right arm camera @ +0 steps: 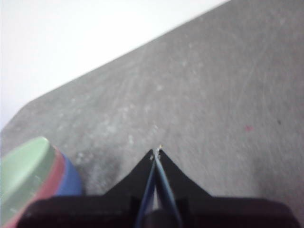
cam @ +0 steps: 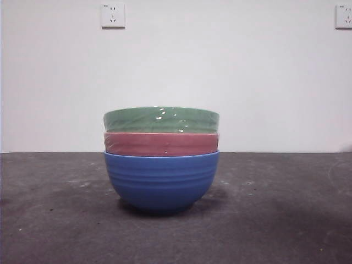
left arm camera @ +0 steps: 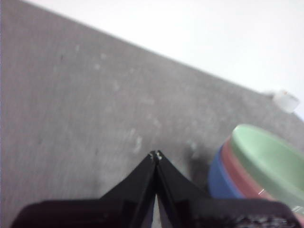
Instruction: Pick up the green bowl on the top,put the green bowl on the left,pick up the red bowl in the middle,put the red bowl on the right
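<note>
left gripper (left arm camera: 156, 155): two black jaws pressed together at the tips, nothing between them; hangs above bare table, clear of the bowls
right gripper (right arm camera: 157, 152): black jaws likewise closed tip to tip, empty; also over bare table
green bowl (left arm camera: 270, 161): wide, round, pale sage-green glossy bowl, off to one side of the left gripper and near it, not touching; seen at the opposite side from the right gripper; topmost of the stack
red bowl (cam: 161, 143): wide, round, muted pinkish-red ribbed bowl, nested directly beneath the green one, only its rim band showing
blue bowl (cam: 161, 180): wide, round, blue ribbed bowl, bottom of the stack, resting on the table
step in hand: judged as the very start; stack intact, first pick-up not yet begun
next move: the left gripper would need to open, reach across to the green rim and pinch it, one jaw inside and one outside, then lift straight up so the red bowl does not come along
table (cam: 55, 220): dark grey, matt, scuffed with pale flecks
room: plain white wall behind, two white wall sockets (cam: 113, 15) high up
</note>
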You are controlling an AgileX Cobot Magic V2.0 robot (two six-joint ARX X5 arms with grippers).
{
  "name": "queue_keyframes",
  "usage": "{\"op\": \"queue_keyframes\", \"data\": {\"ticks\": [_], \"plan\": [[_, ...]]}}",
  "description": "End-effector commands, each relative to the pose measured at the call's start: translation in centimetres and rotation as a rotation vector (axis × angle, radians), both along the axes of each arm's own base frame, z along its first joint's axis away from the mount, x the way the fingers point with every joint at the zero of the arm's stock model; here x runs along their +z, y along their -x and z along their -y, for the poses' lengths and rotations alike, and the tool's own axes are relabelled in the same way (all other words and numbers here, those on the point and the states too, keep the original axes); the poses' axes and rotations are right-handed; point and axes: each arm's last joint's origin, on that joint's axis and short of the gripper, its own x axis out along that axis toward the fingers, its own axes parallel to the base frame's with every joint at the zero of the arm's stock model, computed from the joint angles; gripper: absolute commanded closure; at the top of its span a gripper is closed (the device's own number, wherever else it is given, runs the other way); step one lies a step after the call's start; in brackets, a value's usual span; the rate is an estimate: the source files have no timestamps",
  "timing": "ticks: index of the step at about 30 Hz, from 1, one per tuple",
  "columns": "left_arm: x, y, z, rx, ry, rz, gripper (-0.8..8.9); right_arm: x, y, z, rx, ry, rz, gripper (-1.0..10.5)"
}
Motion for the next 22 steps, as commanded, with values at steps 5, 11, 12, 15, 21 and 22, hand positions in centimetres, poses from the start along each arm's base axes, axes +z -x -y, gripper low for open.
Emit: {"op": "queue_keyframes", "data": {"ticks": [5, 11, 12, 15, 21, 22], "plan": [[4.2, -0.4, 0.0, 0.003, 0.004, -0.012, 8.2, 4.6, -0.5, -0.1, 0.005, 0.023, -0.008, 9.6], [8.0, -2.2, 0.2, -0.065, -0.051, -0.05, 8.2, 8.2, -2.0, -0.3, 0.03, 0.116, -0.047, 9.6], [8.7, -2.6, 0.3, -0.088, -0.063, -0.056, 8.2, 8.8, -2.3, -0.3, 0.038, 0.14, -0.054, 9.6], [10.3, -3.7, 0.5, -0.157, -0.089, -0.109, 8.2, 10.2, -3.3, -0.5, 0.102, 0.209, -0.083, 9.5], [12.4, -6.0, 0.9, -0.326, -0.153, -0.231, 8.19, 12.2, -5.3, -1.2, 0.268, 0.263, -0.17, 9.5], [12.6, -6.3, 1.0, -0.341, -0.157, -0.248, 8.19, 12.4, -5.6, -1.3, 0.302, 0.258, -0.181, 9.5]]}}
